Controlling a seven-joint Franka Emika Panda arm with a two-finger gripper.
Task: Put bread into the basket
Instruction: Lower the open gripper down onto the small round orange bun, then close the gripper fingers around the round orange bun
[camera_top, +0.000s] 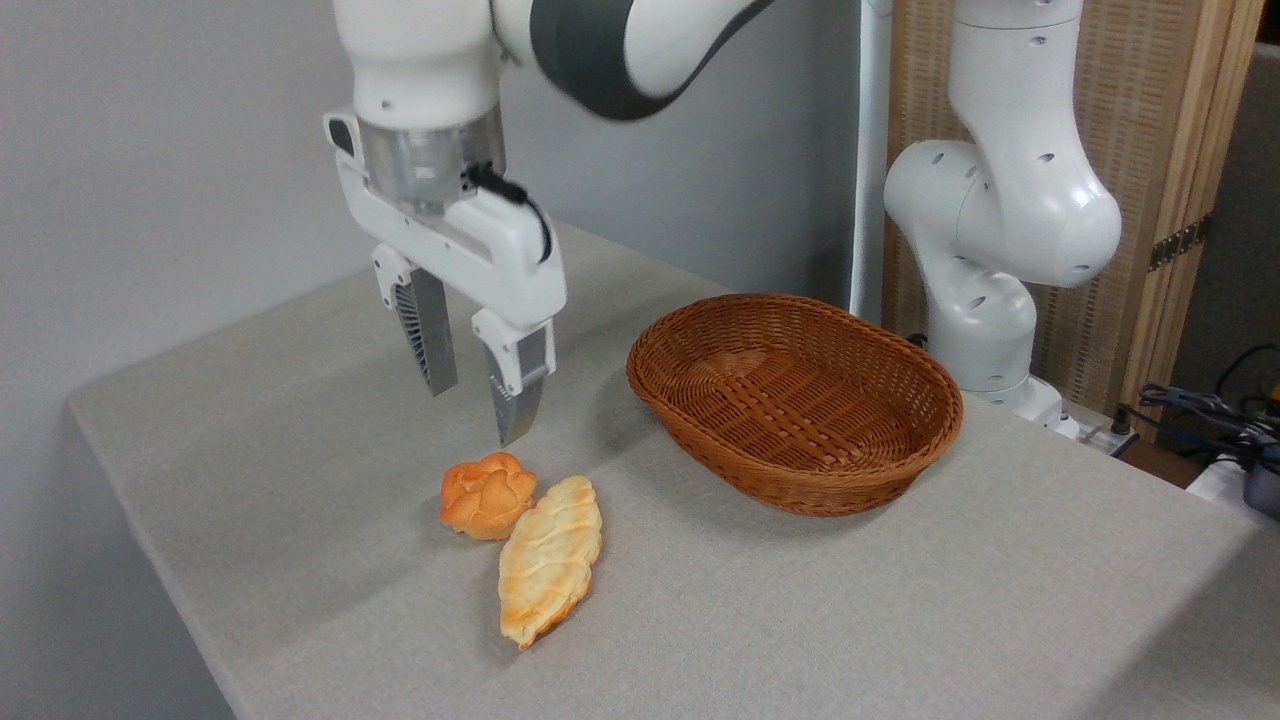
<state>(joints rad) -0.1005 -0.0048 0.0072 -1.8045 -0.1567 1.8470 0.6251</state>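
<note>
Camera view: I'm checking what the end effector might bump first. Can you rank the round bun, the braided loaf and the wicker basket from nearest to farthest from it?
From the open end effector:
1. Round bun, just below the fingertips, on the table.
2. Braided loaf, lower right of the bun, touching it.
3. Wicker basket, off to the right, empty.
</note>
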